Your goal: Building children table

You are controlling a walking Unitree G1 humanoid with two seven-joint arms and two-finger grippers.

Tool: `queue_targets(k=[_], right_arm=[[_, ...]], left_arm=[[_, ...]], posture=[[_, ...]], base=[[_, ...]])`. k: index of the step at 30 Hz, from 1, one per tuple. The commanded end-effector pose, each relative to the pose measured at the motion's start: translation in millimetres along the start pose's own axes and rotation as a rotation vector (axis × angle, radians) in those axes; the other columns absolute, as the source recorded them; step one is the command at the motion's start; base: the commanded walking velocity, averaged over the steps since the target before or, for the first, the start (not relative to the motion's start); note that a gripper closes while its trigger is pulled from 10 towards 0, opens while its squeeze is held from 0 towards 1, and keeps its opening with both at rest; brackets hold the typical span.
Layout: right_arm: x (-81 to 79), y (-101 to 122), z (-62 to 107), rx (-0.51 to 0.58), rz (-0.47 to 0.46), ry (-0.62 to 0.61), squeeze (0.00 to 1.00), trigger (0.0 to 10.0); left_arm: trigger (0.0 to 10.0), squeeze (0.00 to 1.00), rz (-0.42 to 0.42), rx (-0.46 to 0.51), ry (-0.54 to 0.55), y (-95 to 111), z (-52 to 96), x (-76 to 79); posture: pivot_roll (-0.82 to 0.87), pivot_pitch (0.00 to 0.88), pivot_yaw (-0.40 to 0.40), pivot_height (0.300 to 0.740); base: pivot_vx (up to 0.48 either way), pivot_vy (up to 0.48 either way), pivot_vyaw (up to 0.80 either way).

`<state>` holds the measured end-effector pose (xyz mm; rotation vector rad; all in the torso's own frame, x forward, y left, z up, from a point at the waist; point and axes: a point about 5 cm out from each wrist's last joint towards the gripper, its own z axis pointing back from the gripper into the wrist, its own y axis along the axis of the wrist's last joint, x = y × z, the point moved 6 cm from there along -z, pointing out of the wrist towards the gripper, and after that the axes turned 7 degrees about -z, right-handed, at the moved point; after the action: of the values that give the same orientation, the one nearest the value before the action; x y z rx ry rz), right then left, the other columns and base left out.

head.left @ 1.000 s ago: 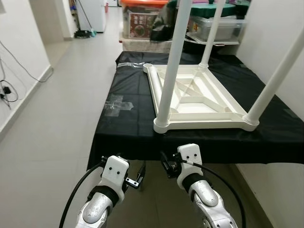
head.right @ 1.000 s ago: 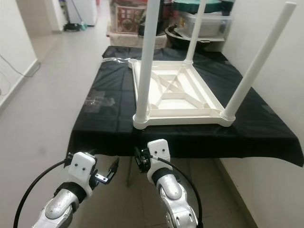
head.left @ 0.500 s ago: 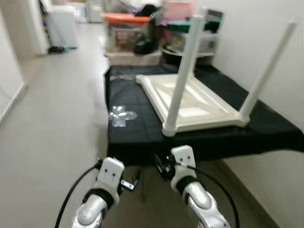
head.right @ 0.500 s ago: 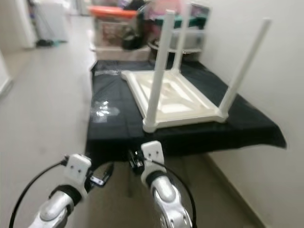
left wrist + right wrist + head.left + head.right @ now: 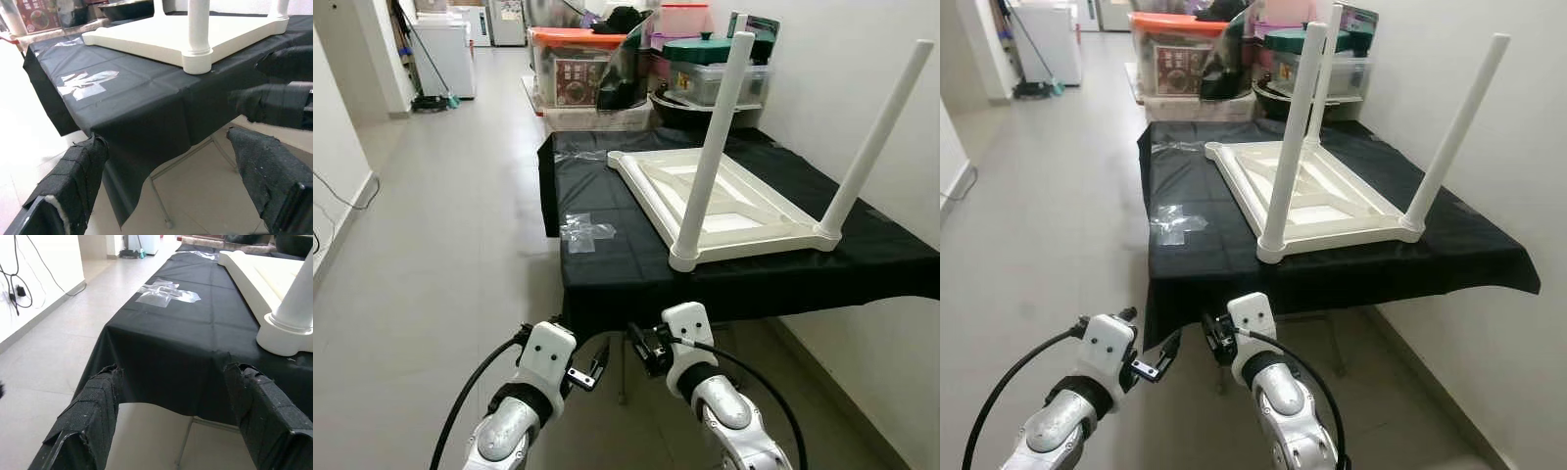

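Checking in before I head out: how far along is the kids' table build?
Three legs stand in the upturned white table top on the black-covered table; its far-left corner socket has no leg in it. Nothing is in hand: left gripper and right gripper are open, low before the table edge. Left: fourth leg, turning it upright.

Grey tiled floor (image 5: 440, 245), white wall (image 5: 862, 39), stacked storage boxes (image 5: 582, 73)

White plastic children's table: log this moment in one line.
white plastic children's table: upside down on black-covered table | left gripper: open | right gripper: open
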<state>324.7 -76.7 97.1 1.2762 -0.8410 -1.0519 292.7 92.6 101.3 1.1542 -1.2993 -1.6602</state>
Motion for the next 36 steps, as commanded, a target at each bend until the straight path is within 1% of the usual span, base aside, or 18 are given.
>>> queue_targets(k=[1, 14, 18, 19, 20, 21, 22, 24, 26, 27, 28, 31, 32, 33, 34, 36], right_arm=[[1.1, -2.8, 0.8, -0.013, -0.019, -0.002, 0.00, 10.0], [-1.1, 0.3, 0.7, -0.004, -0.022, 0.022, 0.00, 10.0], [-1.4, 5.2, 0.0, 0.017, -0.029, 0.037, 0.00, 10.0], [-6.0, 11.9, -1.1, 0.043, -0.054, 0.082, 0.00, 10.0], [-6.0, 11.9, -1.1, 0.043, -0.054, 0.082, 0.00, 10.0], [-9.1, 15.2, -1.4, 0.054, -0.067, 0.108, 0.00, 10.0], [-15.7, 19.3, -1.3, 0.067, -0.083, 0.160, 0.00, 10.0], [-15.7, 19.3, -1.3, 0.067, -0.083, 0.160, 0.00, 10.0], [-24.4, 23.7, -0.5, 0.078, -0.091, 0.229, 0.00, 10.0], [-24.4, 23.7, -0.5, 0.078, -0.091, 0.229, 0.00, 10.0], [-29.6, 25.2, 0.6, 0.080, -0.098, 0.269, 0.00, 10.0], [-32.6, 28.1, 1.0, 0.090, -0.079, 0.297, 0.00, 10.0], [-28.0, 30.7, -2.1, 0.100, -0.075, 0.267, 0.00, 10.0], [-28.0, 30.7, -2.1, 0.100, -0.075, 0.267, 0.00, 10.0], [-17.0, 35.4, -9.0, 0.117, -0.060, 0.192, 0.00, 10.0], [-17.0, 35.4, -9.0, 0.117, -0.060, 0.192, 0.00, 10.0]], left_arm=[[10.0, 0.00, -0.009, 0.004, -0.008, 1.2, 0.0, 1.9], [10.0, 0.00, -0.005, -0.002, -0.019, -0.1, 1.0, 4.4], [10.0, 0.00, 0.002, 0.001, -0.022, 0.1, 1.3, 5.7], [10.0, 0.00, 0.008, 0.006, -0.019, 0.9, 1.7, 5.6], [10.0, 0.00, 0.008, 0.006, -0.019, 0.9, 1.7, 5.6], [10.0, 0.00, 0.018, 0.002, -0.017, 0.1, 1.7, 5.2], [10.0, 0.00, 0.025, 0.000, -0.012, -0.1, 1.6, 4.1], [10.0, 0.00, 0.025, 0.000, -0.012, -0.1, 1.6, 4.1], [10.0, 0.00, 0.030, -0.004, -0.007, -0.6, 1.6, 2.9], [10.0, 0.00, 0.030, -0.004, -0.007, -0.6, 1.6, 2.9], [10.0, 0.00, 0.029, -0.004, -0.007, -0.6, 1.7, 2.9], [10.0, 0.00, 0.030, -0.004, -0.010, -0.6, 1.6, 3.2], [10.0, 0.00, 0.030, -0.006, -0.011, -0.9, 1.5, 3.4], [10.0, 0.00, 0.030, -0.006, -0.011, -0.9, 1.5, 3.4], [10.0, 0.00, 0.031, -0.007, -0.013, -1.0, 1.4, 3.7], [10.0, 0.00, 0.031, -0.007, -0.013, -1.0, 1.4, 3.7]], posture=[[0.06, 0.005, -0.053, 0.740], [0.07, 0.009, -0.057, 0.740], [0.06, 0.013, -0.057, 0.740], [0.07, 0.015, -0.057, 0.740], [0.07, 0.015, -0.057, 0.740], [0.07, 0.015, -0.057, 0.740], [0.07, 0.016, -0.058, 0.740], [0.07, 0.016, -0.058, 0.740], [0.07, 0.016, -0.059, 0.740], [0.07, 0.016, -0.059, 0.740], [0.07, 0.016, -0.059, 0.740], [0.07, 0.017, -0.061, 0.740], [0.07, 0.019, -0.061, 0.740], [0.07, 0.019, -0.061, 0.740], [0.07, 0.020, -0.061, 0.740], [0.07, 0.020, -0.061, 0.740]], base=[[0.341, 0.000, 0.00], [0.351, 0.000, 0.00], [0.363, 0.000, 0.00], [0.364, 0.000, 0.00], [0.364, 0.000, 0.00], [0.349, 0.000, 0.00], [0.000, 0.000, 0.00], [0.000, 0.000, 0.00], [0.000, 0.000, 0.00], [0.000, 0.000, 0.00], [0.000, 0.000, 0.00], [0.000, 0.000, 0.00], [0.000, 0.000, 0.00], [0.000, 0.000, 0.00], [0.000, 0.000, 0.00], [0.000, 0.000, 0.00]])
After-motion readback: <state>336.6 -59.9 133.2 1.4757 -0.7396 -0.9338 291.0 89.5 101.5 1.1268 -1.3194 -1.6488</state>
